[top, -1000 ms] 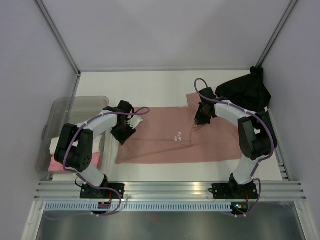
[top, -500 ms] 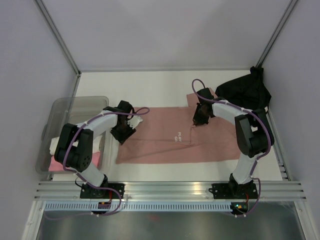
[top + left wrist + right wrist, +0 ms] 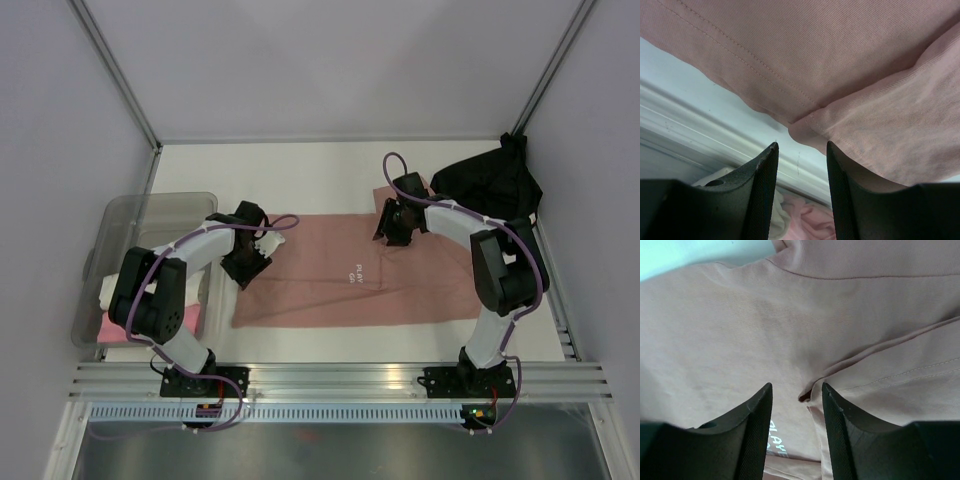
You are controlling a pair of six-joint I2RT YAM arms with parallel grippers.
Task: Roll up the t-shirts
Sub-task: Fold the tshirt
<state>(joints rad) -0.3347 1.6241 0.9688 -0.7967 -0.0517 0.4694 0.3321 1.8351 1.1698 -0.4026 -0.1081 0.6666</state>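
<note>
A salmon-pink t-shirt (image 3: 330, 290) lies flat across the table as a long folded band, its small white print (image 3: 353, 272) facing up. My right gripper (image 3: 390, 225) hovers open over its back right part. In the right wrist view the gripper (image 3: 797, 390) has nothing between its fingers, and a folded flap of the shirt (image 3: 880, 375) lies just beneath. My left gripper (image 3: 250, 252) stands open at the shirt's left end, and in its own view (image 3: 801, 147) the hem (image 3: 840, 60) lies just ahead. A black t-shirt (image 3: 490, 185) sits crumpled at the back right.
A translucent grey bin (image 3: 150, 208) stands at the left edge, holding a cream roll (image 3: 108, 290) and a bright pink roll (image 3: 118, 328). Grey walls enclose the table on three sides. A metal rail (image 3: 340, 378) runs along the near edge.
My right gripper has opened and let go of the pink shirt's fold, which now lies flat, and it has shifted slightly back and left. The left arm has not moved.
</note>
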